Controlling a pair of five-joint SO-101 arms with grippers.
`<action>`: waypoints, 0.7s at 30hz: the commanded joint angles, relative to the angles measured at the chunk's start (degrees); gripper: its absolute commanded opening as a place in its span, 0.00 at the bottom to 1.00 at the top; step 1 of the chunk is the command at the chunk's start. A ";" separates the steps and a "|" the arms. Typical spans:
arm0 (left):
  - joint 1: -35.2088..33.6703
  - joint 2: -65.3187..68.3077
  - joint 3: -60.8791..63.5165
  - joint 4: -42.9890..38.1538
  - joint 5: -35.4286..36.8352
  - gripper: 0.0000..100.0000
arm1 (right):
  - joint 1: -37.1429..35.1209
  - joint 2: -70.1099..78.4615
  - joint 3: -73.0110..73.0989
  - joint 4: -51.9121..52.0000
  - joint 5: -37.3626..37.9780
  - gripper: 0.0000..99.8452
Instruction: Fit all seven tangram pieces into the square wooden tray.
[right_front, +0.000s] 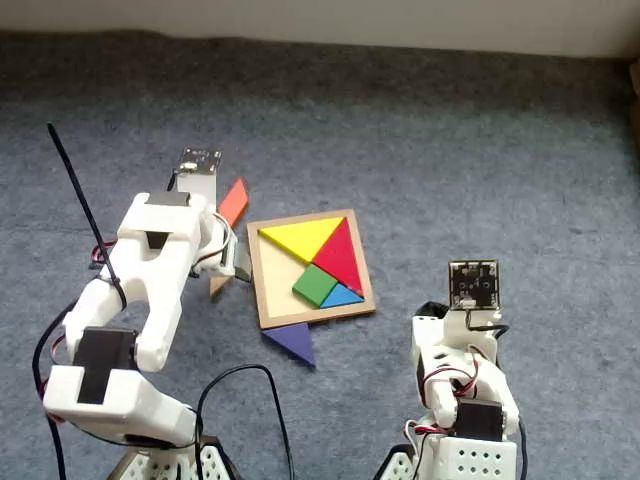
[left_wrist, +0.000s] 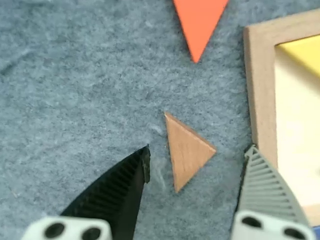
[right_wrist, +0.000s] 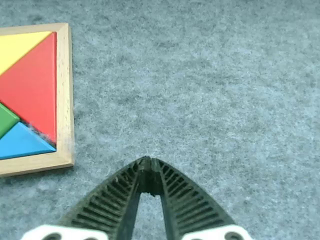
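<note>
The square wooden tray (right_front: 262, 300) lies mid-table and holds a yellow triangle (right_front: 298, 238), a red triangle (right_front: 342, 256), a green square (right_front: 316, 286) and a blue triangle (right_front: 343, 296). Its left part is bare wood. A small wood-coloured triangle (left_wrist: 186, 150) lies on the carpet just left of the tray (left_wrist: 259, 95), and my left gripper (left_wrist: 197, 156) stands open around it, one finger on each side. An orange piece (right_front: 233, 202) lies beyond it. A purple triangle (right_front: 292, 342) rests at the tray's near left corner. My right gripper (right_wrist: 148, 162) is shut, to the right of the tray (right_wrist: 64, 95).
Grey carpet covers the whole table, with open room right of the tray and toward the far edge. A black cable (right_front: 238, 385) loops on the carpet near the left arm's base.
</note>
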 joint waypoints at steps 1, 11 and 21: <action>-0.40 0.92 -1.89 0.88 0.88 0.28 | 0.75 0.40 8.48 0.57 -0.18 0.01; -0.31 5.67 -5.76 3.16 0.62 0.18 | 0.75 0.40 8.48 0.57 -0.18 0.01; 0.22 5.49 -6.02 2.81 0.53 0.17 | 0.75 0.40 8.48 0.57 -0.18 0.01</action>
